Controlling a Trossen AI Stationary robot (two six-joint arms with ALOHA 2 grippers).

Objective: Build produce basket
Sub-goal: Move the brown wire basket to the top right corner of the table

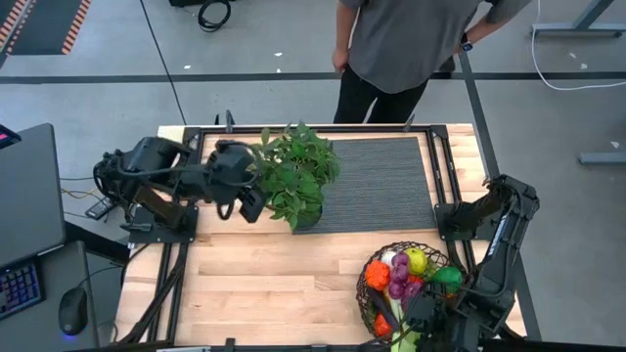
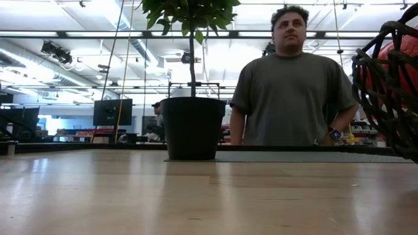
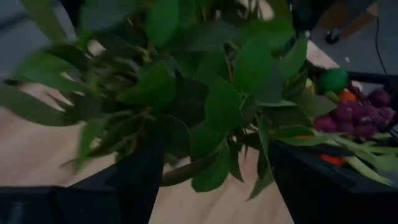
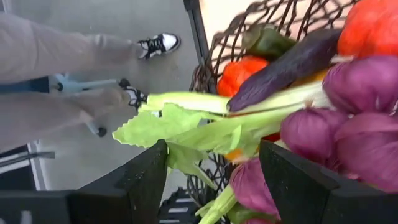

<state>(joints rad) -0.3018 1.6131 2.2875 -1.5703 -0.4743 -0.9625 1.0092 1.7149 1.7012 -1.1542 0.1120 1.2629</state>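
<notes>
The basket (image 1: 370, 269) of dark woven wire stands at the table's near right and also shows in the low view (image 2: 385, 85). Produce fills it: purple onions (image 1: 399, 279), a yellow-green fruit (image 1: 418, 259), orange tomatoes (image 1: 378, 274). A leek (image 4: 205, 118) lies with its leafy green end sticking out over the rim. My right gripper (image 1: 423, 315) hovers open above the basket's near edge, and the leek's leaf tips show beyond the gap between its fingers (image 4: 214, 180). My left gripper (image 1: 252, 203) is open at the left side of the potted plant, with leaves in front of its fingers (image 3: 214, 186).
The potted plant (image 1: 293, 171) in its black pot (image 2: 192, 127) stands on the left end of a black ribbed mat (image 1: 381, 181) at the table's far side. A person (image 1: 411, 39) stands beyond the far edge. Bare wood lies between plant and basket.
</notes>
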